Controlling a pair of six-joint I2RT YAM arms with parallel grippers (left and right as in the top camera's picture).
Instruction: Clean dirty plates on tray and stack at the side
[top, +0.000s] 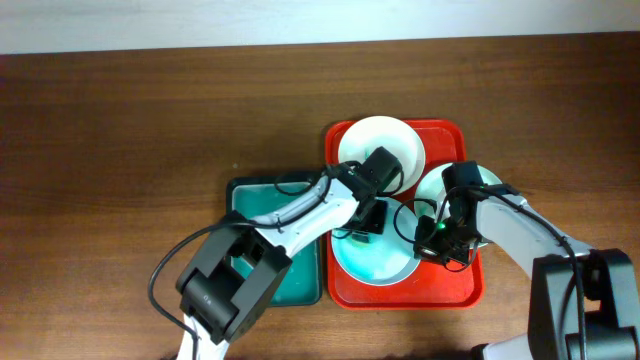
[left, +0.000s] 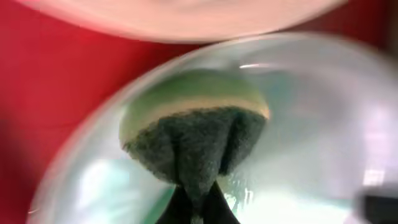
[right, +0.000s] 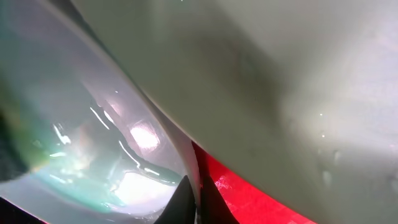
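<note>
The left tool (left: 194, 208) is clenched on a sponge (left: 196, 134), yellow-green on its far face with a dark scouring layer toward the fingers, and presses it onto a translucent, teal-tinted plate (top: 375, 262) directly beneath it. The right tool (right: 191, 202) grips that same plate's thin rim between its dark fingertips, at the edge opposite the sponge. The plate lies in a red tray (top: 400, 295) under both tools. A white plate (top: 385, 145) sits just beyond the left tool in the tray, and a second pale plate (top: 432, 186) lies just beyond the right tool, overlapping the translucent one. A teal tub (top: 250, 192) rests on the wooden desk (top: 120, 150) beside the tray, under the left arm.
</note>
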